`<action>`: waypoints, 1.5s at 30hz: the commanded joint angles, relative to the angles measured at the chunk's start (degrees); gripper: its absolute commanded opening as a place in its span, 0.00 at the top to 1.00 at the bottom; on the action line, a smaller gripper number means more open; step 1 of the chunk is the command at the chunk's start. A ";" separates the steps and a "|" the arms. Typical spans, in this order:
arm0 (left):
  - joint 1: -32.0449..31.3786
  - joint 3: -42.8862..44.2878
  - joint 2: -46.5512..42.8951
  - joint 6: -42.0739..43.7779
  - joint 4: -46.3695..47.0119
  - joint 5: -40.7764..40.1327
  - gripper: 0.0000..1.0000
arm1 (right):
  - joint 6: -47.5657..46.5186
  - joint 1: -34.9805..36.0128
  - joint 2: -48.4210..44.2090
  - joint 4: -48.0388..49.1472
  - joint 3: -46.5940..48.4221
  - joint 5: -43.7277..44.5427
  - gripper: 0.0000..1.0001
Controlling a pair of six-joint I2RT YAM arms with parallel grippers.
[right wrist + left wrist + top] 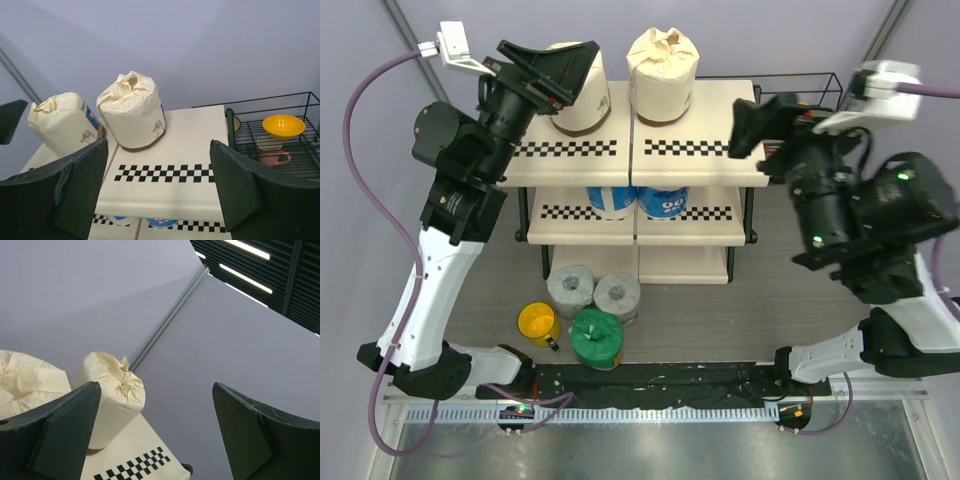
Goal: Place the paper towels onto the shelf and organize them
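Note:
Two cream rolls [582,95] [662,62] stand on the top board of the shelf [710,150]. Two blue-and-white rolls [612,201] [664,201] sit on the middle tier. Two grey rolls [570,289] [618,296] and a green roll [596,337] stand on the table in front of the shelf. My left gripper [545,65] is open and empty, right beside the left cream roll; its view shows both cream rolls [114,400] [25,385]. My right gripper [752,125] is open and empty above the top board's right end, facing the cream rolls [132,112] [62,122].
A small yellow mug [538,323] stands left of the green roll. A black wire rack [300,150] with an orange bowl [283,125] and a pink mug [272,156] stands right of the shelf. Grey walls close the back and sides.

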 commanded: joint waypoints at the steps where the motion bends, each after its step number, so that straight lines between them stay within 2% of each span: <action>1: 2.01 5.37 2.26 1.22 1.75 6.35 0.00 | -5.13 -6.89 5.76 1.18 1.14 -5.98 0.12; 4: 3.50 6.08 2.97 0.87 2.28 8.28 0.00 | -6.10 -14.00 9.89 0.83 1.14 -8.87 0.12; 5: 4.03 6.08 3.15 0.78 2.37 8.81 0.00 | -5.67 -18.90 10.51 0.66 0.71 -10.19 0.11; 8: 6.57 5.64 3.06 0.52 4.83 10.92 0.00 | -1.02 -26.91 11.84 0.30 0.79 -16.08 0.11; 9: 7.54 5.47 2.97 -0.09 5.79 11.36 0.00 | 2.48 -31.90 11.84 -0.39 0.88 -18.27 0.11; 12: 13.77 3.63 2.80 -2.64 10.08 13.91 0.00 | 7.77 -42.10 12.71 -3.02 2.45 -28.20 0.11; 13: 15.62 2.92 2.80 -5.78 11.50 15.48 0.00 | 11.18 -44.32 13.33 -3.91 3.16 -33.53 0.11; 14: 19.55 1.18 2.62 -7.38 15.08 16.10 0.00 | 12.69 -46.26 14.20 -4.79 4.64 -35.84 0.11; 16: 23.00 -0.59 2.71 -12.99 18.79 17.42 0.00 | 16.99 -51.69 14.82 -5.41 5.45 -40.85 0.11; 18: 27.13 -2.26 3.41 -16.17 22.84 19.01 0.00 | 22.53 -55.84 15.35 -5.41 5.97 -50.16 0.11; 23: 31.45 -5.07 6.04 -23.46 29.95 20.68 0.00 | 37.97 -68.30 19.21 -5.50 9.74 -71.68 0.11; 24: 31.80 -5.17 7.01 -24.70 31.01 21.03 0.00 | 40.89 -70.08 21.14 -5.15 10.45 -79.03 0.11; 26: 32.42 -5.43 8.07 -26.20 33.47 21.30 0.00 | 45.47 -73.85 22.55 -3.40 11.25 -85.50 0.11; 27: 32.51 -5.52 8.51 -26.99 33.92 21.47 0.00 | 50.19 -74.92 23.43 -0.52 11.25 -91.44 0.11; 30: 32.69 -5.17 10.26 -28.39 35.24 21.65 0.00 | 58.72 -77.12 27.47 3.54 14.14 -99.98 0.11; 34: 32.69 -5.17 12.90 -31.73 38.66 22.44 0.00 | 69.38 -78.01 35.37 8.29 22.30 -108.09 0.11; 38: 32.77 -5.08 13.96 -33.06 40.43 22.96 0.00 | 79.31 -77.92 38.81 17.41 23.64 -111.97 0.11; 40: 32.69 -4.99 14.13 -33.15 40.60 23.32 0.00 | 81.86 -77.74 39.35 18.84 23.56 -112.68 0.11; 45: 31.64 -4.82 14.40 -33.06 40.08 24.02 0.00 | 82.41 -76.69 39.17 19.46 22.77 -113.47 0.11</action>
